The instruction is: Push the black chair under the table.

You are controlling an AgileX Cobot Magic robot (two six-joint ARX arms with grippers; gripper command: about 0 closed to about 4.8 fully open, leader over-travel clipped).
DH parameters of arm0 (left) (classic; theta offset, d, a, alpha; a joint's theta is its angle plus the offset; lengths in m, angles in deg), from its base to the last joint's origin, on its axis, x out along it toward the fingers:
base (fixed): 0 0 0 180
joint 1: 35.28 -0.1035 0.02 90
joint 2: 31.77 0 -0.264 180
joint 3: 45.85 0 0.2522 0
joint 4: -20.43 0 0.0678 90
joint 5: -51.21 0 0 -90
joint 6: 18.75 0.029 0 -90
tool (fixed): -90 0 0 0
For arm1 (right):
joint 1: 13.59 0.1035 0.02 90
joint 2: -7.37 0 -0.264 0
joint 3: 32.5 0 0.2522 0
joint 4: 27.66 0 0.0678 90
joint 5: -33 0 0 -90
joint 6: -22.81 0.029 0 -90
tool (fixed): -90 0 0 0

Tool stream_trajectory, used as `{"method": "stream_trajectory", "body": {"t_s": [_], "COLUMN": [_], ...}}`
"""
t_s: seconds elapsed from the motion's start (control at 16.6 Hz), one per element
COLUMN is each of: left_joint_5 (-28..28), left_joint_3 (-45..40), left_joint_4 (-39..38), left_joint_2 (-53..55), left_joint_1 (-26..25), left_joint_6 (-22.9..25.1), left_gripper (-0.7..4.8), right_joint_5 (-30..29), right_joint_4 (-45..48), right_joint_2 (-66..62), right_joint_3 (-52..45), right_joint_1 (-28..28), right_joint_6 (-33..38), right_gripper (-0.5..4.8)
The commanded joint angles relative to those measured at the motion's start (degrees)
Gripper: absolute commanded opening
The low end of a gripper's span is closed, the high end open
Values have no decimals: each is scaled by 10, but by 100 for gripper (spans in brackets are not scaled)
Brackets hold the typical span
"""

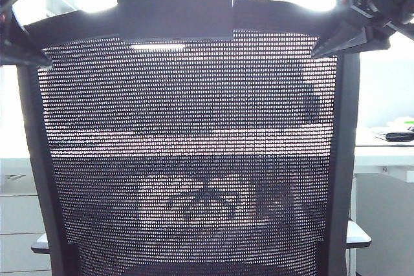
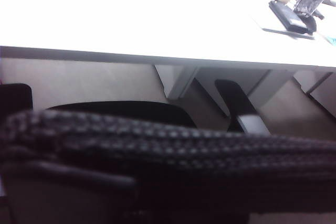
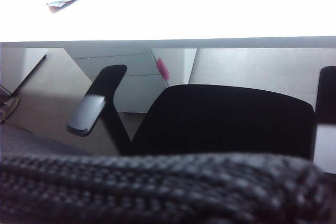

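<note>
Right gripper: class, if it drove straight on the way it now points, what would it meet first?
Probably the black chair: its mesh back top sits right below the wrist camera. The right gripper rests at that upper corner, the left gripper at the other. Beyond lies the table edge. The jaws are unseen.

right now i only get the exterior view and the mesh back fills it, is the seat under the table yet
Observer: Cannot tell; in the right wrist view the black chair's seat shows partly, below the table edge.
Operator: left gripper and right gripper sit at the back's top corners, open or shut
Observer: Unclear; both wrist views show only the back's top edge, no fingers.
Operator: anything ahead
Observer: A white drawer unit under the table, beyond the armrest.
</note>
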Motion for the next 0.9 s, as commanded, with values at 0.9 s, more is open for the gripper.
{"method": "stream_trajectory", "body": {"t_s": [0.9], "left_joint_5": [-105], "left_joint_3": [4], "left_joint_4": [145], "left_joint_2": [34], "left_joint_1": [-2], "left_joint_6": [15], "left_gripper": [-6], "right_joint_5": [-39], "right_joint_4": [141], "right_joint_2": [-67], "right_joint_3": [5], "right_joint_1": [-82], "right_joint_6": [-2], "right_gripper": [-9]}}
